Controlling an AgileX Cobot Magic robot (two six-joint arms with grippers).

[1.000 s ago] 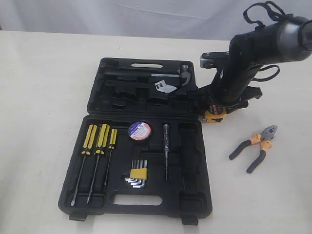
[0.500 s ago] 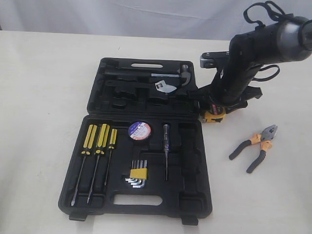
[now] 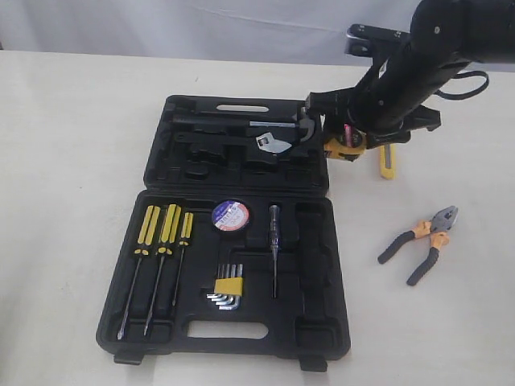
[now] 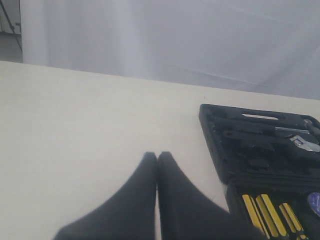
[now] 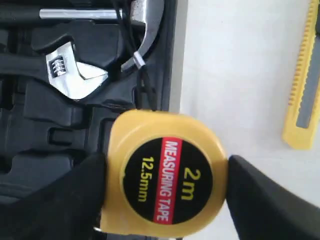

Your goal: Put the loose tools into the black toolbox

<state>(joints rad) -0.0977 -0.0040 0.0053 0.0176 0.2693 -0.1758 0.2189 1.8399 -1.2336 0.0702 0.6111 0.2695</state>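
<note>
Pale surface (image 3: 64,161), white curtain (image 3: 161,24) behind. Right claw (image 3: 348,141) is clamped on the yellow tape measure (image 3: 341,148), one finger on each side of the case; the label reads "2 m, 12.5 mm" in the wrist view. It's held at the right edge of the black toolbox (image 3: 322,322) lid half, close to the hammer (image 3: 304,127) and the wrench (image 3: 270,143) stowed there. The yellow-black utility knife (image 3: 387,161) lies on the surface just right of that claw, outside the box. Also outside: pliers (image 3: 420,241), on the surface right of the tray half, well apart from the claw. The black tape roll (image 3: 230,215) sits in the tray half, between the screwdrivers (image 3: 161,241) and the tester pen (image 3: 274,249), with the hex keys (image 3: 227,288) near it. Left claw (image 4: 157,162) is fully closed with tips touching and nothing in it, over bare surface beside the box.
</note>
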